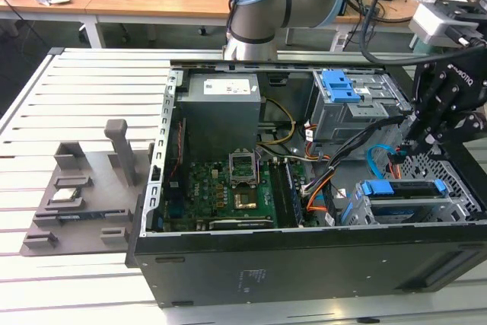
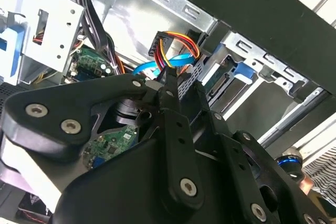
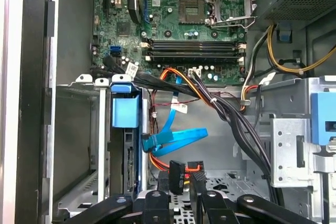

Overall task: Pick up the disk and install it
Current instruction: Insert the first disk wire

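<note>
we see the gripper (image 3: 178, 181) at a black connector (image 3: 177, 169) with orange and red wires, inside the open computer case (image 1: 228, 264). in the exterior view the disk (image 1: 403, 188) sits in its drive cage at six o'clock, just beside the gripper, blue rails showing. the motherboard (image 1: 228, 184) lies at nine o'clock, with the slatted counter (image 1: 91, 81) beyond.

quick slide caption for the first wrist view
Claw at a black cable connector beside the blue-tabbed drive cage, motherboard beyond
</note>
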